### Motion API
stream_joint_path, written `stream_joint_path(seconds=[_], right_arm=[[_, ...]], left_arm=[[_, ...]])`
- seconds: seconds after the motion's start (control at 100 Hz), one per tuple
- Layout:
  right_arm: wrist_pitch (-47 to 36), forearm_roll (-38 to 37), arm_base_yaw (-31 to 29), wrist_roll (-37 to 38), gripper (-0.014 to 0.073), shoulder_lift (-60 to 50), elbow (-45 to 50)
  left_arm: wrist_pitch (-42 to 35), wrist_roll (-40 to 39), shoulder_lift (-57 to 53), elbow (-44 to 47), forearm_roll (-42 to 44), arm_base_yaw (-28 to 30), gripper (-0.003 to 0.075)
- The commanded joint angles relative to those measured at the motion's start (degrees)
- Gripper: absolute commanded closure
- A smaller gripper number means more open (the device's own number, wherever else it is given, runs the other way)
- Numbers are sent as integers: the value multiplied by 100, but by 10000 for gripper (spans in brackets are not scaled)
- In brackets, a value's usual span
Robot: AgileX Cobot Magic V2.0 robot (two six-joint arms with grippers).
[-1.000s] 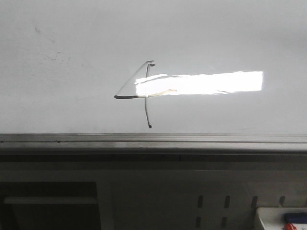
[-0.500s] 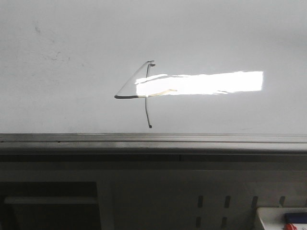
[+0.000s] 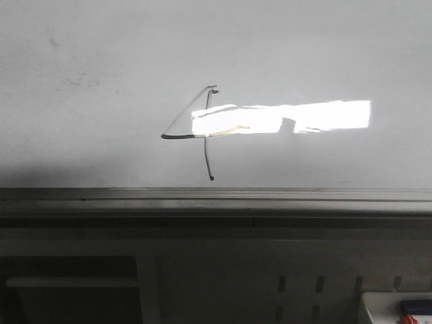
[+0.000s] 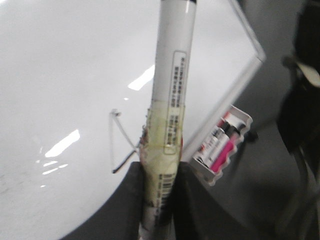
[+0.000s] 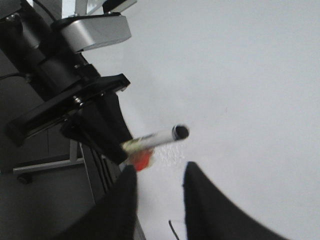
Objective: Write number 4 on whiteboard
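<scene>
The whiteboard point(image 3: 324, 54) fills the upper front view, and neither gripper shows there. On it stands the number 4 point(image 3: 182, 136) in thin dark lines, partly crossed by a bright glare strip. In the left wrist view my left gripper point(image 4: 159, 172) is shut on a white taped marker point(image 4: 172, 75), held above the whiteboard point(image 4: 60, 75) near the number 4 point(image 4: 122, 165). In the right wrist view my right gripper point(image 5: 160, 170) stands open over the whiteboard point(image 5: 250, 75). It holds nothing. The marker point(image 5: 157, 136) in the left gripper point(image 5: 100, 125) is just beyond it.
A grey metal rail point(image 3: 216, 196) runs along the board's near edge. Beside the board stands a white tray point(image 4: 222, 145) of spare markers, also at the front view's lower right corner point(image 3: 398, 307). A dark arm point(image 4: 300, 100) hangs beyond the tray.
A small dark notch of shadow has appeared in the glare strip, and the board's lower left has dimmed. The drawn 4 is unchanged.
</scene>
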Motion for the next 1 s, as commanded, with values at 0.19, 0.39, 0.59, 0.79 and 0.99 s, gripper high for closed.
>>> stream_joint_path(seconds=[0.19, 0.39, 0.59, 0.79, 0.99], right_arm=[[-355, 94, -450, 246, 648, -676, 878], [-905, 176, -450, 365, 648, -740, 1491], [-1099, 341, -450, 365, 648, -740, 1674], [-1109, 384, -450, 365, 648, -740, 1674], [-1109, 432, -450, 365, 648, -740, 1674]], left_arm=[[-1921, -18, 509, 716, -1722, -65, 741], [-3015, 0, 1055, 716, -1847, -623, 741], [-4336, -63, 1402, 716, -1897, -1213, 741], [-4633, -67, 1769, 716, -2222, -1264, 740], [-4690, -210, 2132, 716, -2261, -1264, 740]])
